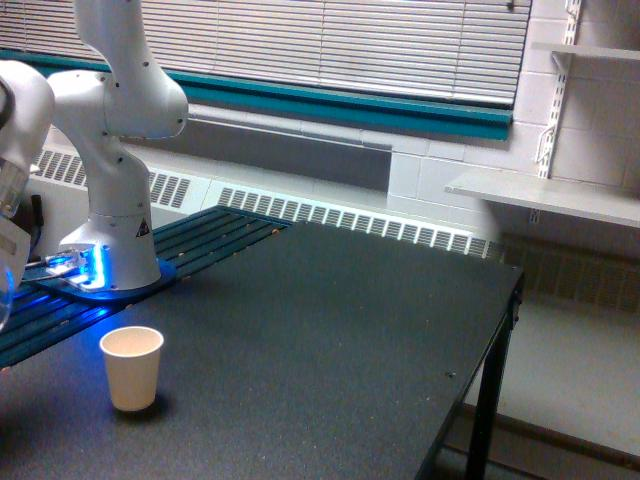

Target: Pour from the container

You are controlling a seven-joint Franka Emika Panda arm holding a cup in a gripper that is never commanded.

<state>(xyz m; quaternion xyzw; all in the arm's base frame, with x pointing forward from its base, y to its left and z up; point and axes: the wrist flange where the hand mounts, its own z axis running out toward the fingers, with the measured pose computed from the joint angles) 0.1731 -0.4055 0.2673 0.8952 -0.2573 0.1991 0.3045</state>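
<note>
From where I stand, the arm's white base sits at the upper left of the frame on a blue slatted platform, its ring glowing blue, and the rest of the arm bends out past the left edge. Only 1 cup is plainly in sight — a cream paper cup standing upright at the lower left on the black desk, mouth up, with bare desk all around it. The container shows only as a faint clear sliver at the far left edge, above and to the left of the paper cup and well apart from it; whether it holds anything I cannot say. The tool is cut off by that same edge, so I cannot tell how wide it stands or what it grips. By my judgement a thin clear plastic vessel like that is light, smooth and easily squeezed out of shape — best taken around the middle of its wall with a gentle grip, and tipped slowly so it does not slip. Blinds, a radiator and wall shelves fill the background.
</note>
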